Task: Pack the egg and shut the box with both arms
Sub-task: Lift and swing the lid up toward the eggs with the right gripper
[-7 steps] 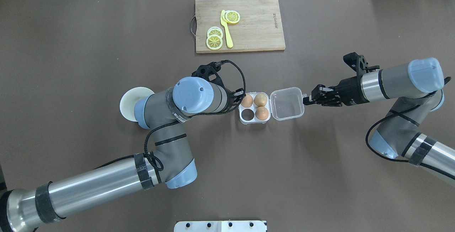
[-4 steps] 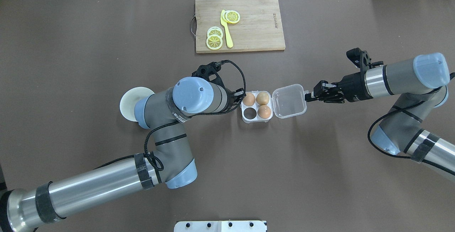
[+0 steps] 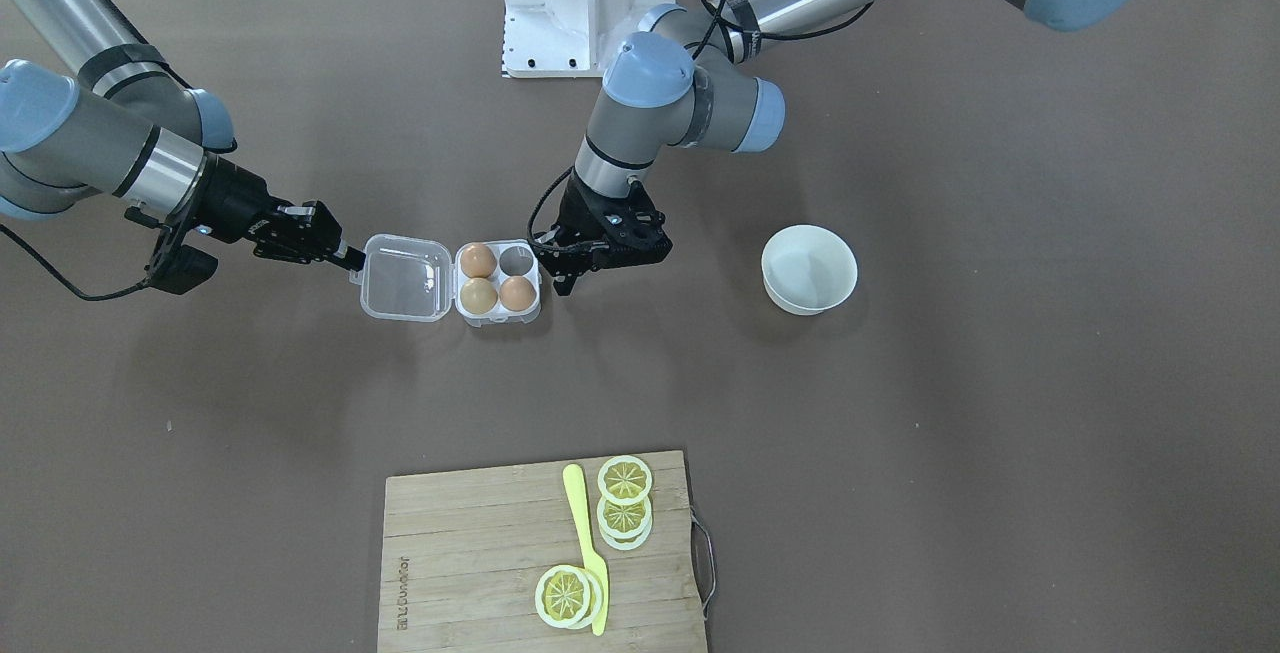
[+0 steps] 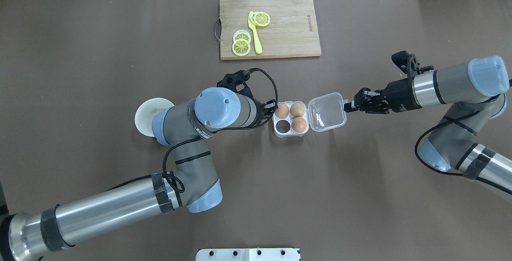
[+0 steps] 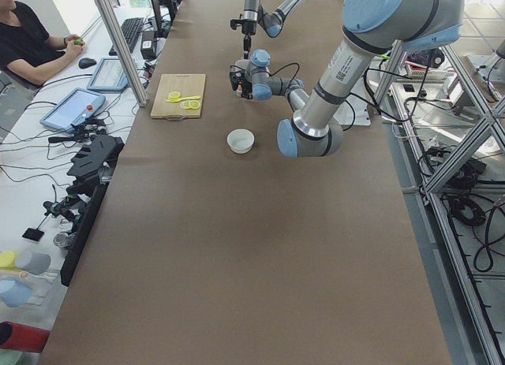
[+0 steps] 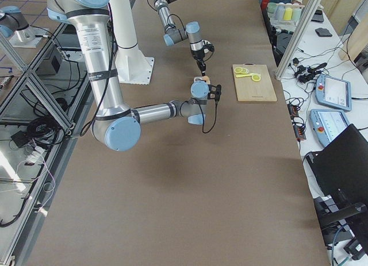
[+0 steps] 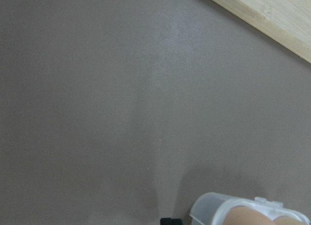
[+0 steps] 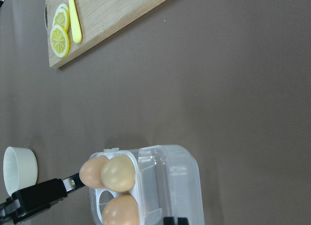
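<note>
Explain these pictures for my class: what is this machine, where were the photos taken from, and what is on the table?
A robot with two metal arms, each ending in a two-finger pincer. Two cameras look down on the table, one behind the robot, one facing it; two look along it from the ends; one rides on each wrist. On the table: a clear egg box holding three eggs, a white bowl, and a chopping board with lemon slices and a yellow knife. The right pincer holds the box's open lid; the left pincer sits beside the box.
</note>
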